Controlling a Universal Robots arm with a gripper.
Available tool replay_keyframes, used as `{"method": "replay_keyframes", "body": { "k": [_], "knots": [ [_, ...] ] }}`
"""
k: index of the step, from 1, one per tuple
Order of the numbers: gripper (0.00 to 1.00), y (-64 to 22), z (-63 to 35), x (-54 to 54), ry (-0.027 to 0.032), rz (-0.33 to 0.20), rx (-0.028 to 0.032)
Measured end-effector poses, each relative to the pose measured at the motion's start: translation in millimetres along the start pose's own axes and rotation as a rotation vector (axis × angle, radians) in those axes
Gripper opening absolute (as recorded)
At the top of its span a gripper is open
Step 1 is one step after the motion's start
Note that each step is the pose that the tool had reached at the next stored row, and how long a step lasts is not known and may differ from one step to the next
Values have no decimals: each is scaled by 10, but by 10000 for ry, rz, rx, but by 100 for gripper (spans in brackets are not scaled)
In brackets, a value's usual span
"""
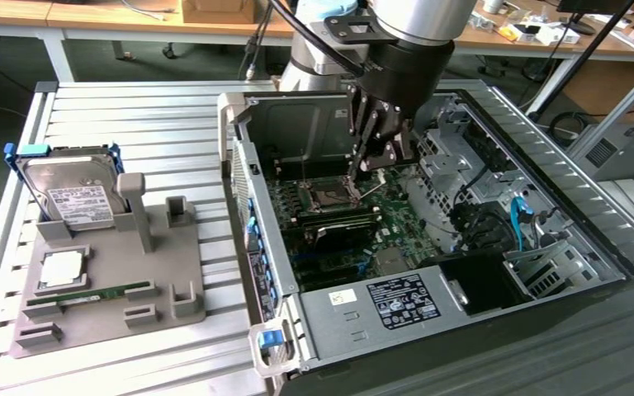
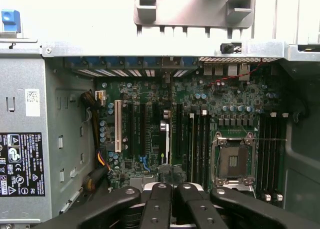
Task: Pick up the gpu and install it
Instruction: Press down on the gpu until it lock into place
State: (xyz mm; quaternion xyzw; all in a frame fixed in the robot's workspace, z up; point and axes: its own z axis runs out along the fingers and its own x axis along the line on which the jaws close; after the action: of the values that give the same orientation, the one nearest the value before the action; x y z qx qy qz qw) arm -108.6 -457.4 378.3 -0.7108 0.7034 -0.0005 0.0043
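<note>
On the slatted metal table (image 1: 130, 115): a big open computer case (image 1: 295, 124), lying on its side with its insides showing.

Down inside the case, over the green motherboard (image 1: 339, 223): the robot arm's gripper (image 1: 363, 169), pointing straight down, just beside the square CPU socket (image 1: 326, 196).

Fingers (image 2: 162, 204) shut tight, pressed together with no gap to see.

Right in front of the fingertips in the wrist view: the gpu (image 2: 166, 134), a thin card seen from its edge. Standing upright among the long dark slots of the motherboard (image 2: 225, 94). Between the white slot (image 2: 118, 126) and the CPU socket (image 2: 234, 161). Small silvery bit near its middle.

The fingers do not pinch the card's top edge. Cannot tell whether the card is pushed all the way into its slot.

At the near end of the case: the power supply (image 1: 395, 301) with its black label.

On the exterior view's left, well apart from the gripper: a grey holder tray (image 1: 96, 313). On the tray:
- a silver hard drive (image 1: 69, 194) with a white label, leaning at the far end
- a square CPU chip (image 1: 62, 268) lying flat
- a narrow green memory stick (image 1: 92, 294) near the front
</note>
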Motion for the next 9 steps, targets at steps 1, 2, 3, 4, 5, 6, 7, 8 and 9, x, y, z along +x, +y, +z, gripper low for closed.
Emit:
{"method": "replay_keyframes", "body": {
  "k": [1,2,3,4,5,6,7,8,9],
  "knots": [
    [11,0,0,0,0,0,0],
    [11,0,0,0,0,1,0],
    [11,0,0,0,0,0,0],
    [11,0,1,0,0,0,0],
    [11,0,11,0,-1,0,1],
    [11,0,32,0,-1,0,1],
    [11,0,48,0,-1,0,0],
    [11,1,67,0,0,0,0],
    [11,1,87,0,1,0,-1]
  ]
}}
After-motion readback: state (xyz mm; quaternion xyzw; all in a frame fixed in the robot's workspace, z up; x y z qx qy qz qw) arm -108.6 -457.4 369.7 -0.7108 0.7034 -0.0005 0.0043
